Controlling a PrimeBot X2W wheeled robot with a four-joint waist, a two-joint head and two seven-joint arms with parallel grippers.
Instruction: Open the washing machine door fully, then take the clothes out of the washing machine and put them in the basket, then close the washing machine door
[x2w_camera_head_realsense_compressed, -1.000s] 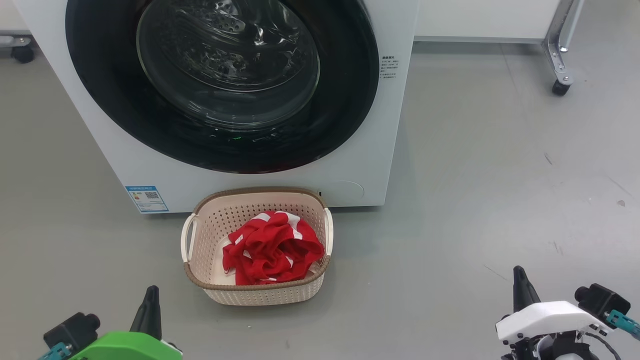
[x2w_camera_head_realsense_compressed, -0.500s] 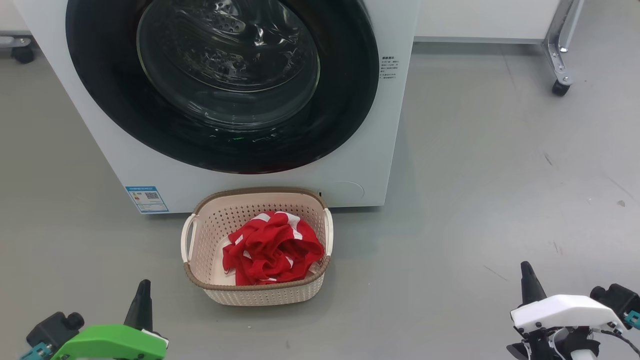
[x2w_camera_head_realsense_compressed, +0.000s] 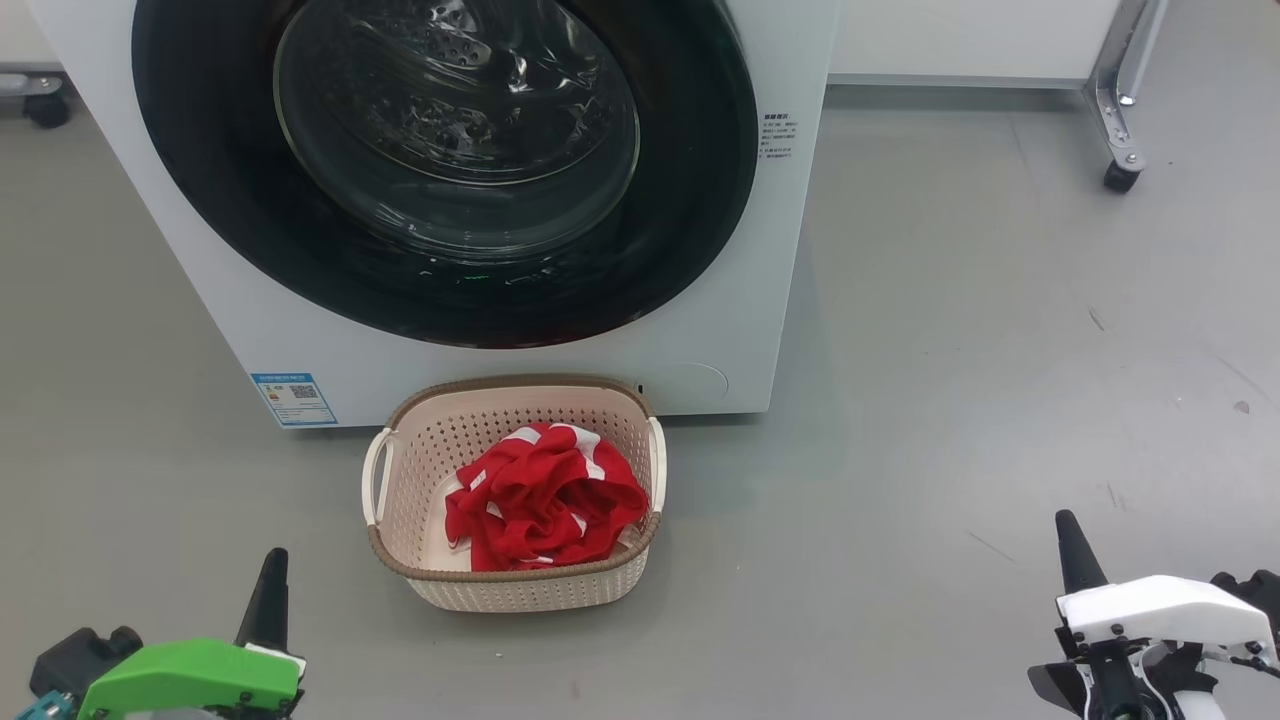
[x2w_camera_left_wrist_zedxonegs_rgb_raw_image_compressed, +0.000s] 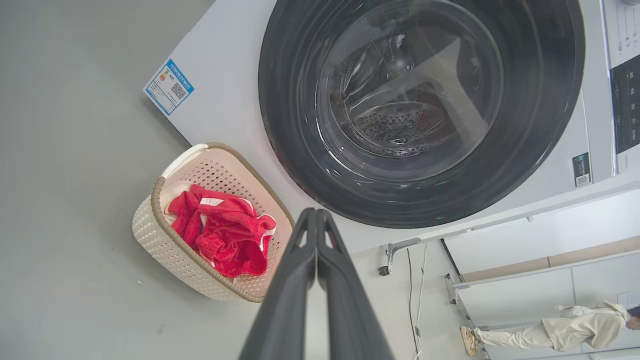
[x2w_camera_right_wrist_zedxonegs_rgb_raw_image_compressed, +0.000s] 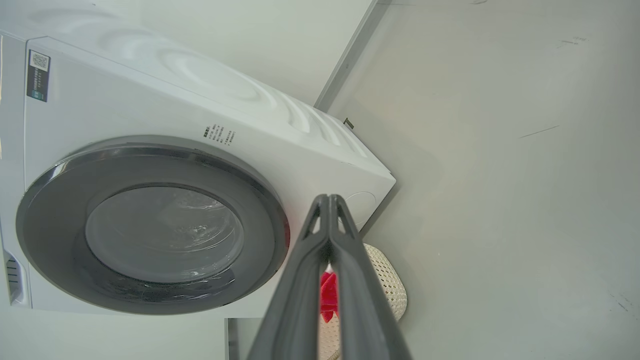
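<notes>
Two grippers: found both clenched and empty, left gripper lower left, right gripper lower right. Judged the task done; needed only to park both low, clear of the basket. Found the clothes inside it, centre frame, between the two; beyond, upper frame, the washing machine door, shut on the washing machine.

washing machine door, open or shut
Shut. The door lies flush against the washing machine, its white front, with no gap at its edge in either wrist view.
</notes>
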